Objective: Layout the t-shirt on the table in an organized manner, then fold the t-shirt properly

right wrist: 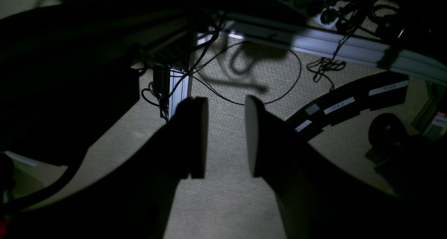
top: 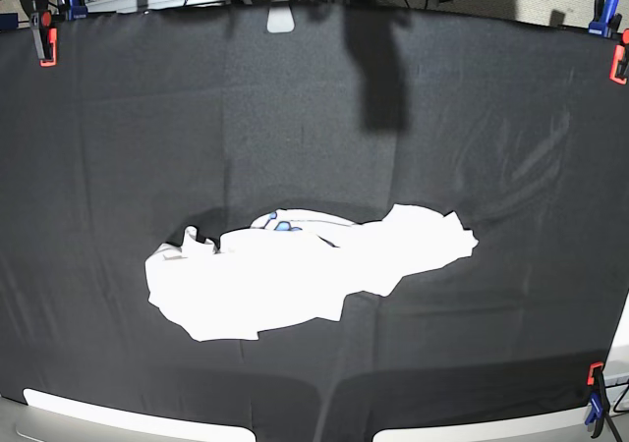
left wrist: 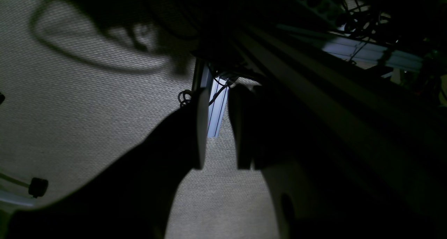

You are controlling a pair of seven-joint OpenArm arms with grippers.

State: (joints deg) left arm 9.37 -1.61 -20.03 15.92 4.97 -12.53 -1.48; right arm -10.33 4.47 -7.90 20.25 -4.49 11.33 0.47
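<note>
With the t-shirt point(top: 295, 275) lying crumpled at the centre of the table point(top: 118, 118), left gripper point(left wrist: 218, 130) and right gripper point(right wrist: 225, 137) seen parted and empty over floor, opposite edges at 3 and 9 o'clock are best taken and drawn apart.

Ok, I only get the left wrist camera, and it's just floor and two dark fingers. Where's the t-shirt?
Observer: The base view shows the t-shirt lying crumpled near the middle of the table.
Operator: Is the picture side up?
Observer: It's mostly plain white. Only a bit of blue print peeks out at its far edge.
Operator: Is the other arm holding something?
Observer: No, the right gripper is open and empty, above the carpet.
</note>
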